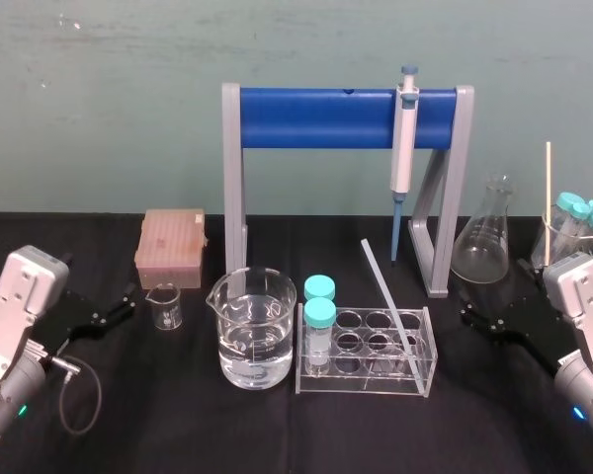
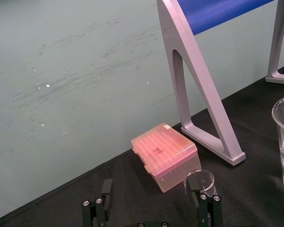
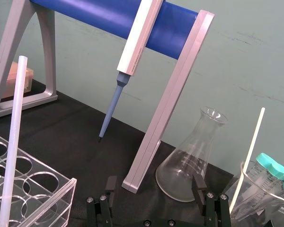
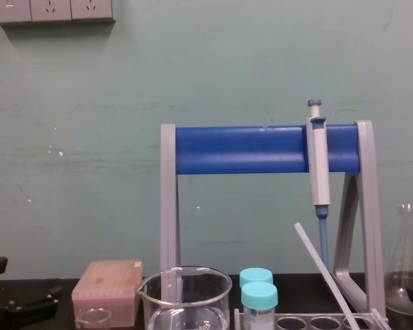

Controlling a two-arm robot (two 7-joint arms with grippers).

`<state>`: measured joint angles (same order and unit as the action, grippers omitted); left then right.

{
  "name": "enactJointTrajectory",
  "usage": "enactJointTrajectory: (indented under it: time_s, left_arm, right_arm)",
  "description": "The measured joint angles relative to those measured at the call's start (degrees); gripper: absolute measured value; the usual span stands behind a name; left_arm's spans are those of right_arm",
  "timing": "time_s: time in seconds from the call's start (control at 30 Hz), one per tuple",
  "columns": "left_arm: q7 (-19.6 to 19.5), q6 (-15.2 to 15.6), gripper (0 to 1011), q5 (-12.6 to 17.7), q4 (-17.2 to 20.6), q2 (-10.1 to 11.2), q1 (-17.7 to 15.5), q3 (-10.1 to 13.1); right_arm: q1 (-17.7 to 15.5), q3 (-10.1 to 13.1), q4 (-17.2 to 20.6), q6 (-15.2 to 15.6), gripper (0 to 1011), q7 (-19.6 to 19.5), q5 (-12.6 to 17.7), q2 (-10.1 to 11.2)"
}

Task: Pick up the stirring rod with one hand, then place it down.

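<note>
The stirring rod (image 1: 386,295) is a thin translucent whitish rod leaning tilted in the clear test tube rack (image 1: 415,380), its top end pointing back left. It also appears in the chest view (image 4: 323,267) and in the right wrist view (image 3: 13,142). My right gripper (image 1: 471,304) hovers low over the table to the right of the rack, open and holding nothing; its fingers (image 3: 201,188) stand wide apart. My left gripper (image 1: 115,305) rests at the left, open and holding nothing, just short of a small glass beaker (image 2: 201,179).
A large beaker of water (image 1: 256,330) stands left of the rack, which holds two teal-capped tubes (image 1: 319,318). Behind are the blue-and-grey stand (image 1: 326,117) with a hanging pipette (image 1: 403,148), a pink tip box (image 1: 171,243), a conical flask (image 1: 484,235), and a beaker with a thin stick (image 1: 548,183).
</note>
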<state>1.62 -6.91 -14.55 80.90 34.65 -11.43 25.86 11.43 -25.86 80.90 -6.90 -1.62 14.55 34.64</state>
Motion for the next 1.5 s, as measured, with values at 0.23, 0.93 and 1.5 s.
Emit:
enactJointTrajectory:
  time_s: [0.23,0.93,1.5]
  left_arm:
    - [0.0,0.0,1000,0.0,0.0,0.0,0.0,0.0]
    - [0.0,0.0,1000,0.0,0.0,0.0,0.0,0.0]
    - [0.0,0.0,1000,0.0,0.0,0.0,0.0,0.0]
  right_arm:
    - [0.0,0.0,0.0,0.0,1000,0.0,0.0,0.0]
    - [0.0,0.0,0.0,0.0,1000,0.0,0.0,0.0]
    - [0.0,0.0,0.0,0.0,1000,0.0,0.0,0.0]
